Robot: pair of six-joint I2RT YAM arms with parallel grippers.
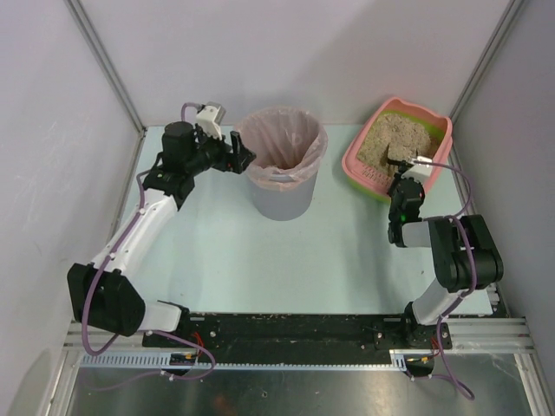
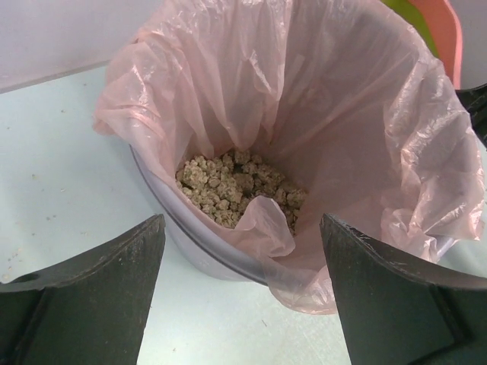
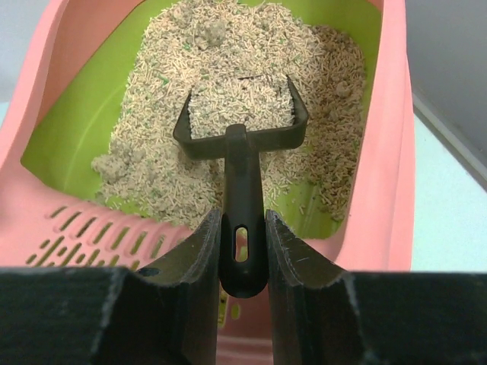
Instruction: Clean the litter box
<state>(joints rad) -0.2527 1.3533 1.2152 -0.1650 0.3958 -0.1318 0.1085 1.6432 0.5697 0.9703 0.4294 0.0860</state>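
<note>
Litter box (image 1: 357, 161) was seen at the far right of the table (image 1: 225, 247), close to the right wall and well apart from the bin (image 1: 282, 204) at far centre. Inside, the box was green and held beige litter (image 3: 251, 61), spread over most of the floor, with bare green left along the left side. Slotted pink ledge (image 3: 84, 236) was noted along the near edge.

Right gripper (image 3: 243, 220) was found at the near edge of the box, jaws clamped on the handle of a black scoop (image 3: 242, 129). Scoop head was laid in the litter, open end pointing away from the wrist, with granules lying between its side walls. Handle was seen running back over the near rim and pinched between the two fingers (image 3: 190, 281).

Left gripper (image 1: 240, 153) was held just beside the bin, at its left rim, jaws wide apart and facing the bin. Whether either finger touched the bin could not be told. Bin was lined with a thin pink bag (image 2: 365, 114), folded out over the rim. Clumps (image 2: 232, 186) of litter were seen lying at the bottom of the bag. Pink and green edge of the box was just visible past the bin in the left wrist view.
</note>
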